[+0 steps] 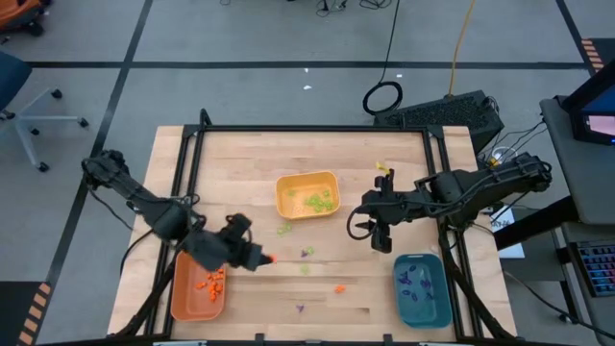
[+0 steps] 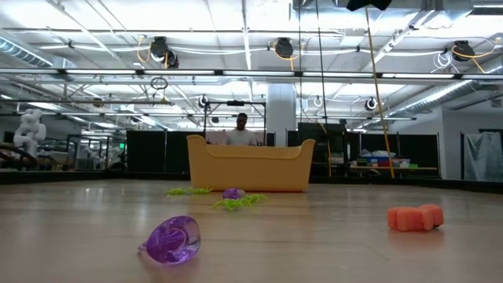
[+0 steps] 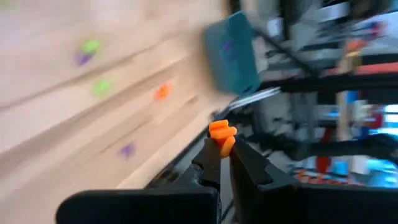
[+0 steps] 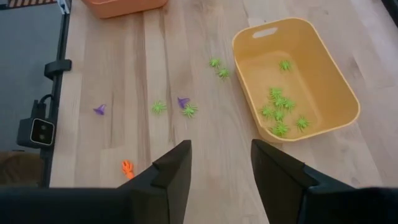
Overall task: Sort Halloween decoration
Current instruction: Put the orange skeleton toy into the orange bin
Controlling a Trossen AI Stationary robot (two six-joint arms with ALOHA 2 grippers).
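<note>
My left gripper hovers just right of the orange tray, shut on a small orange decoration piece. The tray holds several orange pieces. Right of the yellow tray my right gripper is raised above the table, open, with nothing between its fingers. The yellow tray holds green pieces and the teal tray holds purple ones. Loose green, purple and orange pieces lie on the wood between the trays. My left gripper pinches the orange piece's lower end between its two fingertips, and the rest of the piece sticks out past them. The fingers slant down toward the table's right side. The piece is lifted clear of the table.
A black frame rail borders the wooden top. In the low view a purple piece and an orange piece lie near the front edge, with the yellow tray behind them. A person stands far back in the room.
</note>
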